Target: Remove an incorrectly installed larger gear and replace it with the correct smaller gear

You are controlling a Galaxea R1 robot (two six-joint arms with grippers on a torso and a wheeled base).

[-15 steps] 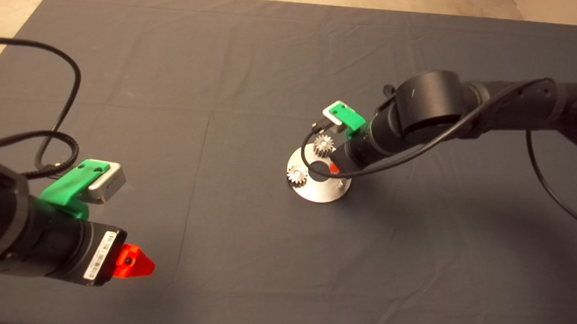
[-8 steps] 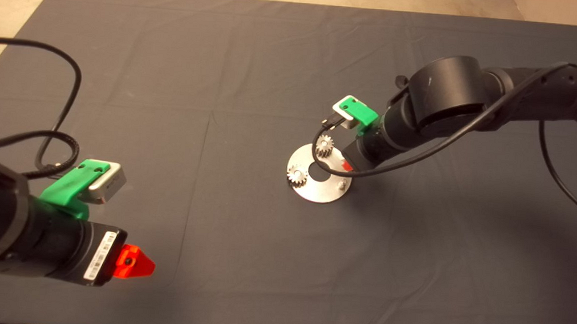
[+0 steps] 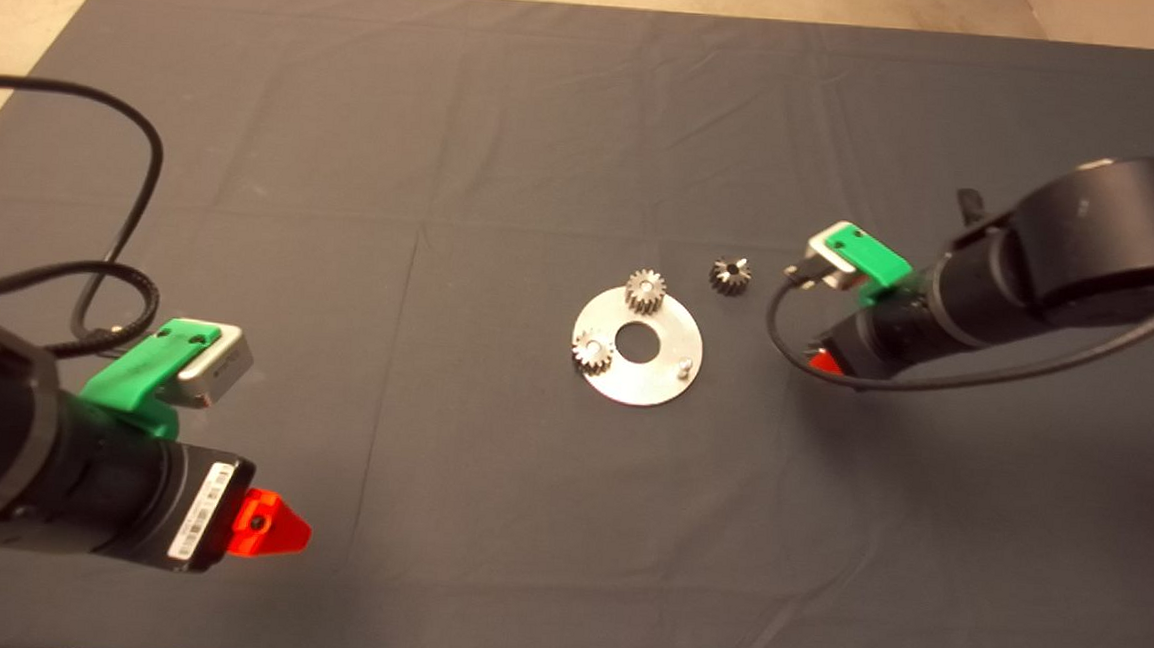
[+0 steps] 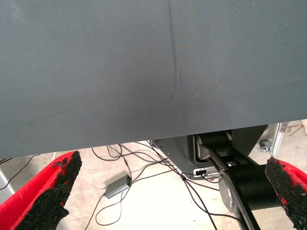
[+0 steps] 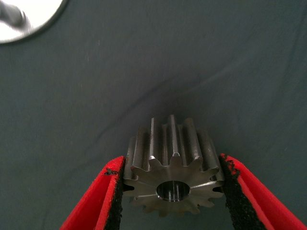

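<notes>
Right end effector (image 3: 823, 360) hangs over the surface (image 3: 447, 156) on its right side, well clear of the round metal plate (image 3: 649, 381); from the head view only a red fingertip shows under the black wrist, so its grip cannot be read from there. Left end effector (image 3: 269, 526) sits idle at the lower left edge. On the plate two bright silver gears (image 3: 645, 290) stand at its far and left rim, and a bare peg (image 3: 684, 368) rises near its right rim. The smaller gear (image 3: 730, 275), dark grey with a black bore, lies on the surface just beyond the plate's upper right, between the plate and the right arm.

From the left wrist view, the left end effector (image 4: 177, 163) has its padded red fingers (image 4: 57, 187) spread wide with nothing between them; past the surface's edge lie floor, loose cables and a small grey box (image 4: 117, 186).

The right wrist view gives what the head view hides: the right end effector (image 5: 172, 165) is closed on the larger gear (image 5: 172, 158), both black pads pressed against its toothed sides. The gear is steel grey, its ridged teeth catching light, with a dark round bore facing the camera. It is held above bare surface, a corner of the plate (image 5: 33, 17) showing apart from it
</notes>
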